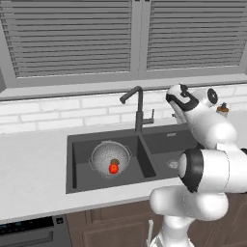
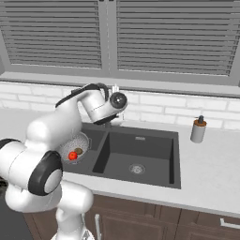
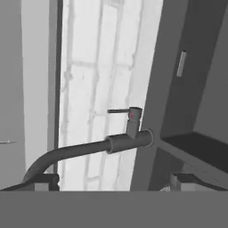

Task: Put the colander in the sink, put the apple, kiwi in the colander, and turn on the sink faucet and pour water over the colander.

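The silver mesh colander [image 1: 103, 155] [image 2: 80, 140] sits in the left basin of the dark double sink [image 1: 164, 144] [image 2: 140, 147]. Inside it lie the red apple [image 1: 113, 168] [image 2: 72, 155] and, touching it, the brown kiwi [image 1: 115, 161] [image 2: 78, 151]. The dark gooseneck faucet [image 1: 139, 110] [image 3: 89, 149] stands behind the divider with its spout over the left basin. Its small side lever [image 1: 152, 116] [image 3: 118, 111] sticks out. My gripper [image 3: 115, 181] [image 1: 173, 102] is open and empty, hovering just right of the faucet, level with its upper part. No water is visible.
A small grey soap bottle [image 1: 222, 109] [image 2: 198, 130] stands on the counter right of the sink. A white brick backsplash and a shuttered window rise close behind the faucet. My own arm stretches over the right basin.
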Motion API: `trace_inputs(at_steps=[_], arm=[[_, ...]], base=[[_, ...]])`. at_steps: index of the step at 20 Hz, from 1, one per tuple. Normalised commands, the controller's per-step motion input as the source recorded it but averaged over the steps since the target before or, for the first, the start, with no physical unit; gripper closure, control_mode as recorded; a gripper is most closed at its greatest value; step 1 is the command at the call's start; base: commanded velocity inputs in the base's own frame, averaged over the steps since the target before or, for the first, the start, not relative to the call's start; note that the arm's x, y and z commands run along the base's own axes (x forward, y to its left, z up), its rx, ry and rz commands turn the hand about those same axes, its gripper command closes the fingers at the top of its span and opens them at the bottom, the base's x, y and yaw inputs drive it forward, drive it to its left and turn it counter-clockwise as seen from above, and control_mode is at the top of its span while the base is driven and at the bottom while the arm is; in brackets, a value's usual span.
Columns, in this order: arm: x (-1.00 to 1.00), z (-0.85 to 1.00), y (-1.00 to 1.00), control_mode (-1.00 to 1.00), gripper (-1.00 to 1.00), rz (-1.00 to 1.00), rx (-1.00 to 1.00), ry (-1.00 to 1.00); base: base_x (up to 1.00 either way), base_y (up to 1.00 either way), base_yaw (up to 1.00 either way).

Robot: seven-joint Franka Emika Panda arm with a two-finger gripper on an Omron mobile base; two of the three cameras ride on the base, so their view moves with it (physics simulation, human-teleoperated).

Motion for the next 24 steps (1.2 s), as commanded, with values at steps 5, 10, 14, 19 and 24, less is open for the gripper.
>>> trace_inputs(at_steps=[5, 10, 14, 19, 24], arm=[[0.12, -0.56, -0.46, -1.0, -1.0, 0.01, 0.28, 0.14], [0.18, -0.74, -0.13, -1.0, -1.0, 0.09, 0.12, 0.1], [0.11, -0.65, -0.12, -1.0, -1.0, 0.02, 0.38, 0.25], [0.02, -0.25, 0.0, -1.0, -1.0, -0.15, 0.51, 0.24], [0.0, -0.01, 0.01, -1.0, -1.0, -0.29, 0.49, 0.18]], base=[[0.0, 0.0, 0.0], [0.0, 0.0, 0.0], [0.0, 0.0, 0.0], [0.0, 0.0, 0.0], [0.0, 0.0, 0.0]])
